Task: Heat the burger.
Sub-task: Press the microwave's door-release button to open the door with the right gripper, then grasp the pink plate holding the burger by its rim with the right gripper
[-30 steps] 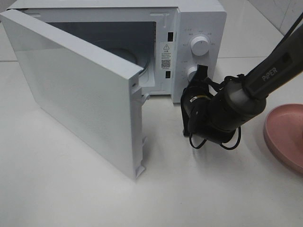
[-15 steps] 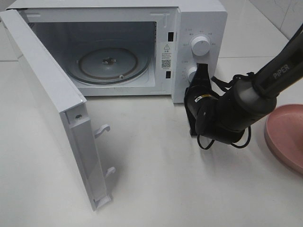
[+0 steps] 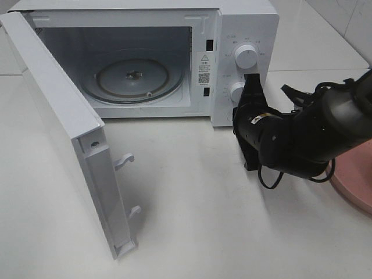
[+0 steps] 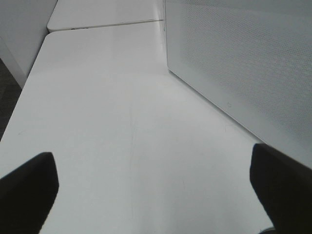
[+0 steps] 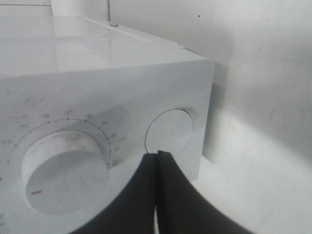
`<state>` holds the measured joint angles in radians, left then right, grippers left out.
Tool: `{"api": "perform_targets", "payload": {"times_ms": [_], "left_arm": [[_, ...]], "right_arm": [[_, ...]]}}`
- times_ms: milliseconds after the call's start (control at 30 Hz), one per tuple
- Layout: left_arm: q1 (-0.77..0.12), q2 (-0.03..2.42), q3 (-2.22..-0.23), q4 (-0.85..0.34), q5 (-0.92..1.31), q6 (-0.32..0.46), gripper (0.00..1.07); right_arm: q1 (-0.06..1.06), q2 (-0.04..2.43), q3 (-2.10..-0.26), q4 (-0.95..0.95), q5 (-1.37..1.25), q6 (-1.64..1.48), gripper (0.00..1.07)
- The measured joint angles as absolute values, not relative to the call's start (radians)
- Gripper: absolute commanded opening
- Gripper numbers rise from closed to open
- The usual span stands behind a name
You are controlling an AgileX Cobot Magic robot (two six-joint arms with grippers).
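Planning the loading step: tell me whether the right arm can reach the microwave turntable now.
Probably yes: the door stands wide open, and nothing shows between the right gripper, by the lower knob, and the turntable.

White matte worktop (image 3: 192, 226), plain. Left wrist view shows it's two slabs: a second slab (image 4: 102, 10) butts on at a thin seam (image 4: 105, 23). Dark floor (image 4: 6, 97) past the worktop's edge. Pale tiled surface (image 3: 349, 17) beyond the far right corner; wall or floor unclear. Light is even and diffuse, shadows soft.
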<state>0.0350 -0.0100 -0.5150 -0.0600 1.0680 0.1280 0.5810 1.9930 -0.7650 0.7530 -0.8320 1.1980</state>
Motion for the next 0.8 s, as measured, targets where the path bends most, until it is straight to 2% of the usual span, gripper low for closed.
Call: {"api": "perform_targets", "payload": {"times_ms": [333, 800], "left_arm": [[0.035, -0.010, -0.515, -0.060, 1.068, 0.128, 1.00], [0.035, -0.010, -0.515, -0.060, 1.068, 0.128, 1.00]], "right_arm": [[0.581, 1.833, -0.638, 0.730, -0.669, 0.959, 0.01], [0.493, 1.620, -0.601, 0.719, -0.170, 0.275, 0.05]]}}
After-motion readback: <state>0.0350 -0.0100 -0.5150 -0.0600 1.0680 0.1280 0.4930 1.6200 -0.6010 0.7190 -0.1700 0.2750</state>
